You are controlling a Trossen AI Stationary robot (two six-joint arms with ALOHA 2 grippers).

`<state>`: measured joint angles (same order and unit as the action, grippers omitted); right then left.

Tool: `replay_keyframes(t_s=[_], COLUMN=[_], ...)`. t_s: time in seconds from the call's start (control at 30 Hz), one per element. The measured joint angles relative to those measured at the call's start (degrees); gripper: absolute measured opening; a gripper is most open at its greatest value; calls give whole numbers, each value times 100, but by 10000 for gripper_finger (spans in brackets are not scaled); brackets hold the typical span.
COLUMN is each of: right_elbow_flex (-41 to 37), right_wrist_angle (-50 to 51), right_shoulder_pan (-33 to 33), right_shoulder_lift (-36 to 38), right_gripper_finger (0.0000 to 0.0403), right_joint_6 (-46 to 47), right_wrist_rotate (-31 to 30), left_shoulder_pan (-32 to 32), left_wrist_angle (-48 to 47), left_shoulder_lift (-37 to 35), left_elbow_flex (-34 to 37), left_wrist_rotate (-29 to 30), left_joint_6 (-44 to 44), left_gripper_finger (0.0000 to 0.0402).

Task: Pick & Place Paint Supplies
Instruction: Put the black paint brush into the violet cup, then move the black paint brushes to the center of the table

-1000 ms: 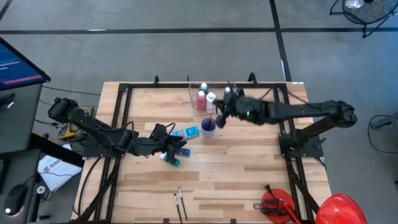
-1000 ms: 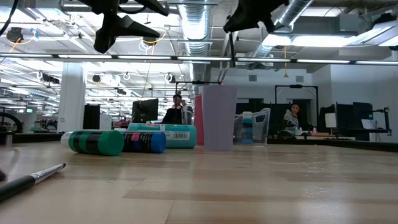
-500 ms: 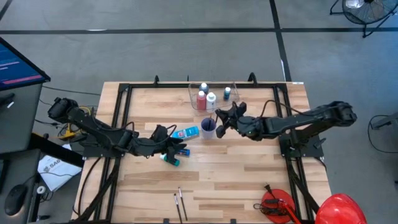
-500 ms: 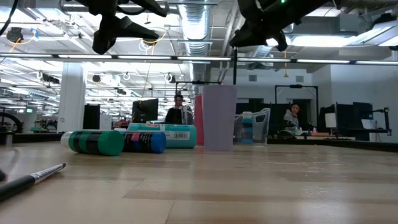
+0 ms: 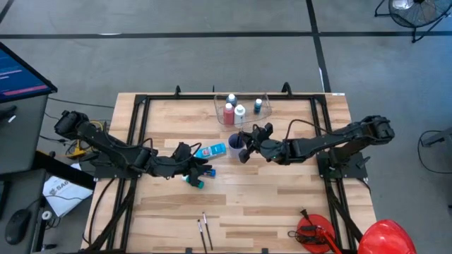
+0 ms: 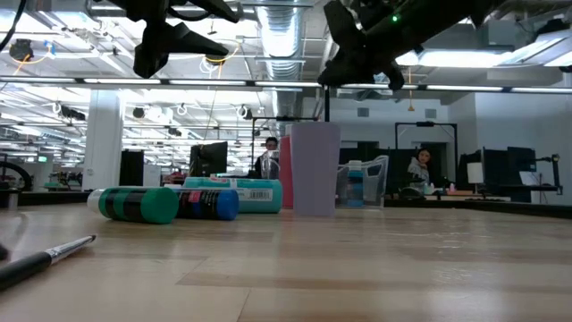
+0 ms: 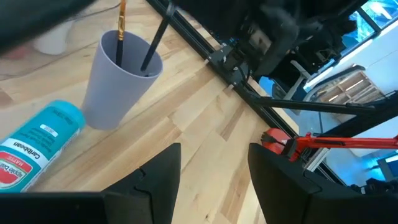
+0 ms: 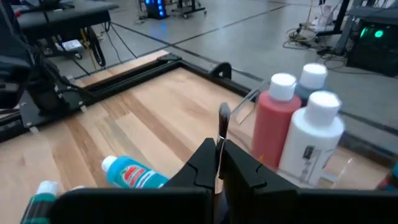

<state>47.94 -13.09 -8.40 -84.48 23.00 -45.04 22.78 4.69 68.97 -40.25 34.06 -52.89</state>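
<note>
My right gripper (image 5: pixel 246 146) hangs over the small blue-purple cup (image 5: pixel 234 144), shut on a thin dark brush (image 8: pixel 222 124). In the low view the brush (image 6: pixel 326 103) drops straight down to the cup's mouth (image 6: pixel 313 127). My left gripper (image 7: pixel 214 158) is open and hovers above the lying tubes: light blue (image 5: pixel 212 150), blue (image 5: pixel 205 171) and teal (image 5: pixel 193 181). The cup (image 7: pixel 118 81) holds two sticks, one orange-handled. Two more brushes (image 5: pixel 204 229) lie flat near the table's near edge. My right gripper pinches the thin brush's shaft (image 8: pixel 219 144) between its two shut fingers. The fingers slant down from the table's right side. The brush hangs upright below them, and its lower end (image 6: pixel 326 118) reaches the cup's mouth. Whether it touches the cup, I cannot tell.
A clear plastic tub (image 5: pixel 263 99) stands at the far edge with red (image 5: pixel 228 113), white (image 5: pixel 240 111) and teal (image 5: pixel 258 106) capped bottles upright in it. A black metal frame (image 5: pixel 141 106) rims the table. Bare wood lies to the right of the cup.
My right gripper, shut on the brush, has moved from beside the tub down and slightly toward the table's near edge, arriving over the cup. The brush has travelled with it, staying upright.
</note>
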Motion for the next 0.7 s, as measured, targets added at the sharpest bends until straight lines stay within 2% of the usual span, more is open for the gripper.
replay_keyframes(t_s=[0.27, 0.7], right_elbow_flex=[-1, -1], right_wrist_angle=[-38, -19], right_shoulder_pan=[-29, -12], right_shoulder_lift=[-99, -99], right_gripper_finger=[29, 49], right_joint_6=[168, 151], right_wrist_rotate=[5, 7], left_shoulder_pan=[0, 0], left_wrist_angle=[-2, -37], left_shoulder_lift=[0, 0], left_elbow_flex=[0, 0], left_wrist_rotate=[-249, -249], left_joint_6=[51, 57], left_gripper_finger=[179, 179])
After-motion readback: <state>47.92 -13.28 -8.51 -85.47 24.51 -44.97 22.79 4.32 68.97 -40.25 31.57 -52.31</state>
